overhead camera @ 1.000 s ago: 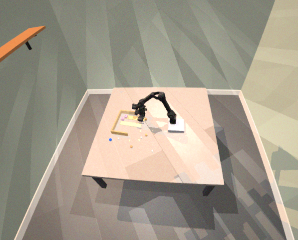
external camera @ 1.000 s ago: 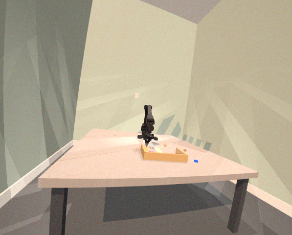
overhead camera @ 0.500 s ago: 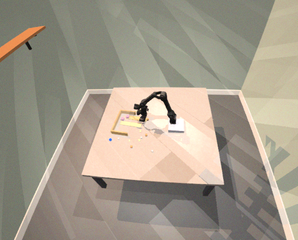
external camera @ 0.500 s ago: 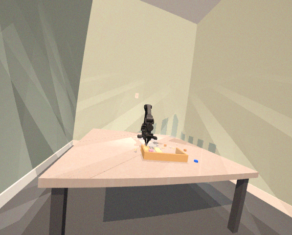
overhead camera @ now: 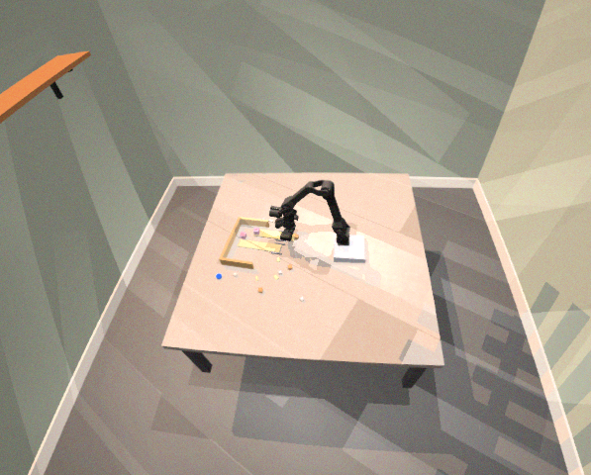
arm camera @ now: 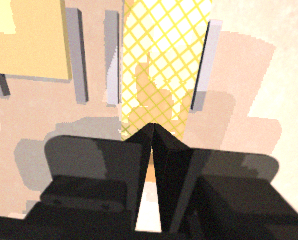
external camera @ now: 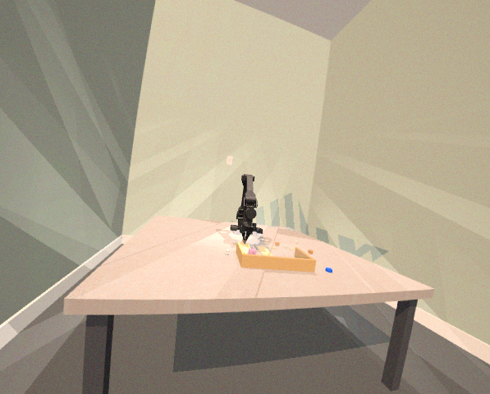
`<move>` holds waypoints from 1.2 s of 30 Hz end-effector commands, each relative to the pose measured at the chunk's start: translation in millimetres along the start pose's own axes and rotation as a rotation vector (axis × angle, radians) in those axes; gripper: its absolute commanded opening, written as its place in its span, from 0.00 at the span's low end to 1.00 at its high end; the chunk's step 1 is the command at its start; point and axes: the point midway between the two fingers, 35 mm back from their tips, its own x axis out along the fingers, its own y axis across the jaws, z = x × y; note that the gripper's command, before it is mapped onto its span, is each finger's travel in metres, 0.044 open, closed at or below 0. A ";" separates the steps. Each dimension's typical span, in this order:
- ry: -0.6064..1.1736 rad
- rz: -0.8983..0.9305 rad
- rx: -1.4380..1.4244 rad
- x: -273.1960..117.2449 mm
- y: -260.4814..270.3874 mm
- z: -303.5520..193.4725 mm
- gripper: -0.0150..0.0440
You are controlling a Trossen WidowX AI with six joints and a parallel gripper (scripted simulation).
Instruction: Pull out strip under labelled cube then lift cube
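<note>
My gripper [overhead camera: 286, 237] [external camera: 245, 242] [arm camera: 153, 127] is shut, pulling out the strip between its fingertips. It points down and holds the near end of this yellow cross-hatched strip [overhead camera: 269, 234] [arm camera: 164, 45]. A plain yellow strip [overhead camera: 254, 245] [arm camera: 34, 40] lies parallel to it, to the left in the wrist view. One pink cube [overhead camera: 255, 232] is by the far end of the cross-hatched strip; another pink cube [overhead camera: 243, 235] is closer to the tray wall. No label can be read, and I cannot tell which cube rests on a strip. The wrist view shows neither cube.
Thin grey rails [arm camera: 78, 55] [arm camera: 207, 65] flank the strips. An orange-walled tray [overhead camera: 229, 243] [external camera: 278, 263], open toward the arm, surrounds their far ends. An orange cube [overhead camera: 296, 237] is close beside the gripper. A blue piece [overhead camera: 218, 276] [external camera: 328, 270] and several small pieces lie outside the tray.
</note>
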 end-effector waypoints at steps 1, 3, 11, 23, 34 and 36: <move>0.033 0.000 -0.005 6.4 0.1 -14.4 0.25; 0.033 0.000 -0.005 6.4 0.0 -17.3 0.25; 0.034 0.000 -0.005 6.2 -0.3 -28.8 0.25; 0.036 0.000 -0.005 5.8 -0.7 -46.4 0.25; 0.037 0.000 -0.005 5.4 -1.2 -62.8 0.25; 0.037 0.000 -0.005 5.3 -1.2 -65.7 0.25</move>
